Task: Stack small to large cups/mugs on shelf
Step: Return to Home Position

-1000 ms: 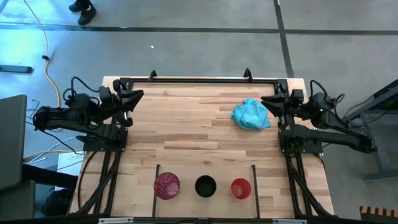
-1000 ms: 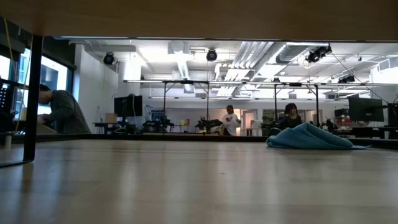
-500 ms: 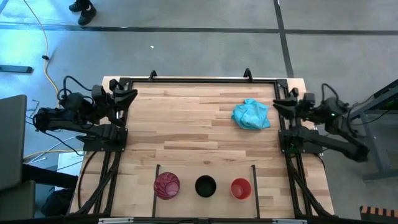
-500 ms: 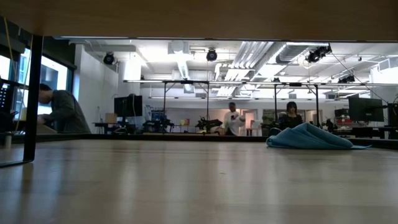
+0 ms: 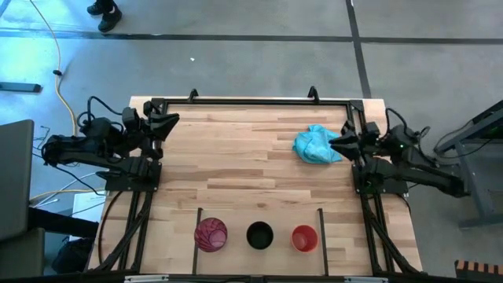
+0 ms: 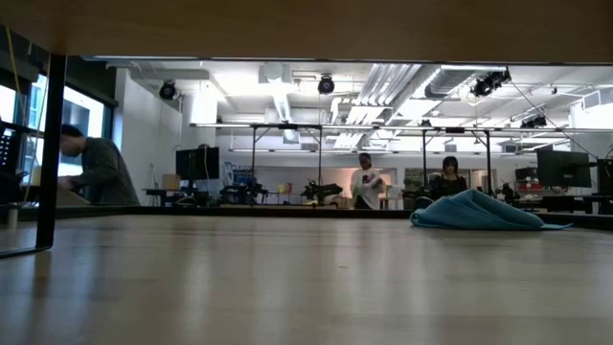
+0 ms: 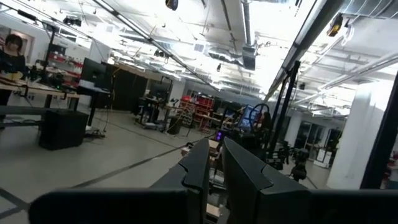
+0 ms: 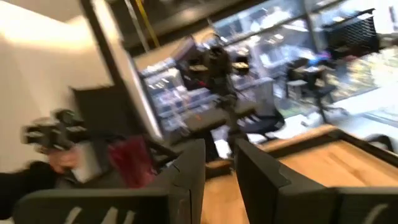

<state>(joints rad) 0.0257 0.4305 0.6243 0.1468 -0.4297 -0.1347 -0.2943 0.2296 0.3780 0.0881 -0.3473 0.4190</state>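
In the high view three cups stand upright in a row on the shelf point(image 5: 236, 216), a light plank strip at the table's near edge between two thin black bars. The translucent red-pink cup point(image 5: 211, 234) is on the left, the black cup point(image 5: 259, 235) in the middle, the orange cup point(image 5: 304, 238) on the right. My left gripper point(image 5: 171, 121) hovers at the far left corner, shut and empty. My right gripper point(image 5: 338, 142) is at the table's right side, partly open and empty, its tip just right of the light blue cloth. The low view shows no cups.
A crumpled light blue cloth point(image 5: 317, 144) lies on the far right part of the table, also in the low view point(image 6: 474, 211). A black frame rail point(image 5: 251, 101) runs along the far edge. Bare wood lies between cloth and shelf. People show in the room beyond.
Both grippers drew back toward their own table edges, then came forward again. The left gripper is about where it was. The right gripper now sits a little nearer the table's near edge, beside the cloth. Cups and cloth have not moved.
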